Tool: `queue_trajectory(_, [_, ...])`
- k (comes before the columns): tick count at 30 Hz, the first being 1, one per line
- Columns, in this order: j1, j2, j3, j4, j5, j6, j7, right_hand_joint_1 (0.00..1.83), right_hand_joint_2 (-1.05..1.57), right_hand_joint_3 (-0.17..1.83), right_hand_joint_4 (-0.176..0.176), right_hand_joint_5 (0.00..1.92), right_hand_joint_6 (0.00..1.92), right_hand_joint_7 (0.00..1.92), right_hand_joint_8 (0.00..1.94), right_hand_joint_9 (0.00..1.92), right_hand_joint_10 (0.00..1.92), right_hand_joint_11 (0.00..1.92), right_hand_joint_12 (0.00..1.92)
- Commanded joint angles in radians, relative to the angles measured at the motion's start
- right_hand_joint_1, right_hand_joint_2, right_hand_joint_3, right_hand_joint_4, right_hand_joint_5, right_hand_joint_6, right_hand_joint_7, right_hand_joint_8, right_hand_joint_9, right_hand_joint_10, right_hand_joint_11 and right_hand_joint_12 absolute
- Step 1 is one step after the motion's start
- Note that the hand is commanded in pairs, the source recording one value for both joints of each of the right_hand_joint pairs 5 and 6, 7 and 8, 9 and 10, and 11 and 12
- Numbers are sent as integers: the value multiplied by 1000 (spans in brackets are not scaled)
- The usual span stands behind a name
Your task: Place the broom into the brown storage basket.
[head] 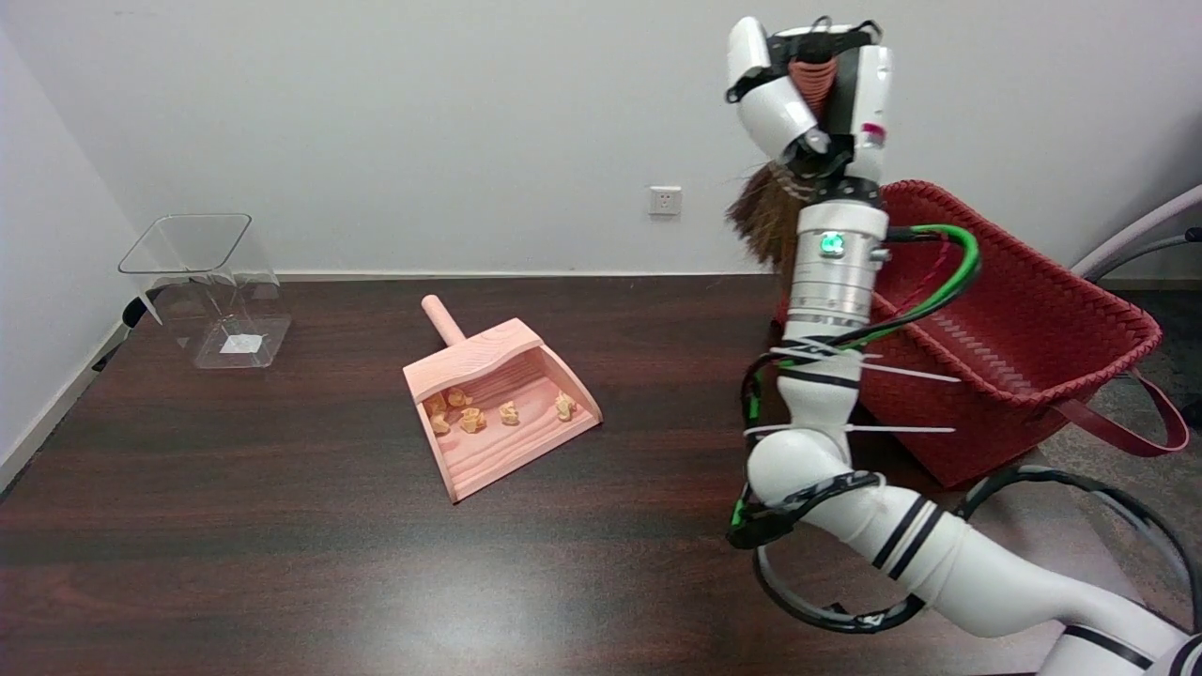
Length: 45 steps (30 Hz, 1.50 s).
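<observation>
Over the big dark table (pixel 282 526), my right hand (pixel 812 94) grips the broom (pixel 762 221) high up beside the red storage basket (pixel 1024 319), so I think I must move it over and let go.

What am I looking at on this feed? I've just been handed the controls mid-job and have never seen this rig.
This is one camera above the table's near side, looking down and across. The white arm from the lower right ends in the robot's right hand, raised high and gripping a small broom, whose brown bristles show behind the wrist. Just beyond stands the red woven storage basket, where the broom goes. On the dark wooden table lie a pink wooden dustpan holding small yellowish scraps, and a clear plastic bin at far left.
</observation>
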Motion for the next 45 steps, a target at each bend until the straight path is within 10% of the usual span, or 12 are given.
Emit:
queue_trajectory(1, [-28,127,131,21,-2,14,9,771,1571,686,0,1920,1920,1920,1920,1920,1920,1920,1920])
queue_trajectory(45, [38,225,262,-549,6,-7,501,711,1571,667,0,1920,1920,1920,1920,1920,1920,1920,1920])
